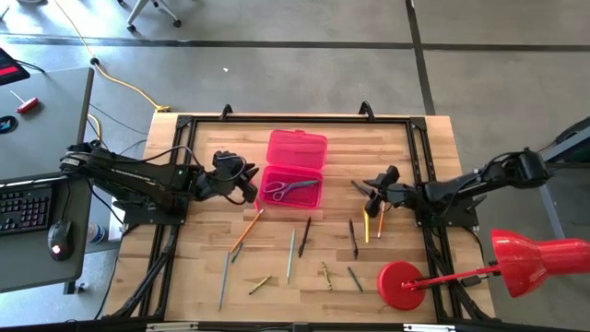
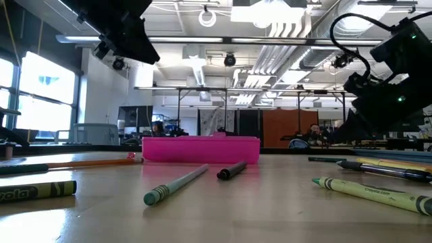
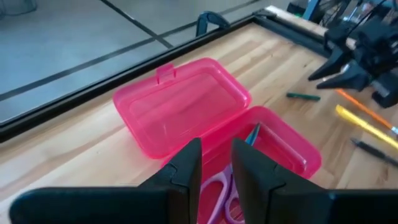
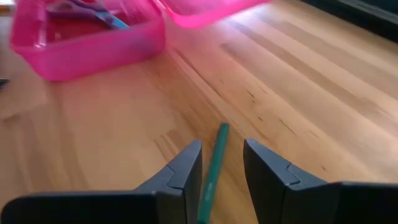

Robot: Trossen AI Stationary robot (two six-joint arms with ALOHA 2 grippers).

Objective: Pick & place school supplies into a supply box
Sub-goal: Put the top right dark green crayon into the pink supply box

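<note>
The pink supply box [image 1: 295,168] lies open mid-table, lid [image 3: 180,102] flat toward the far edge. Purple-handled scissors [image 1: 291,190] lie in its tray [image 3: 286,146]. My left gripper [image 3: 217,177] hovers part open well above the table, just left of the box, pointing toward the scissors' handles [image 3: 217,193]. My right gripper [image 4: 222,168] is part open and low at the table, right of the box. A green pencil [image 4: 216,152] lies flat on the wood between its fingers, untouched as far as I see. Other pencils and pens [image 1: 295,244] lie scattered on the near half.
A red lamp stands at the near right corner, round base [image 1: 401,284] on the table and head [image 1: 539,263] past the edge. Yellow [image 1: 367,224] and orange [image 1: 380,221] pencils lie near my right gripper. A black frame [image 1: 277,120] borders the table.
</note>
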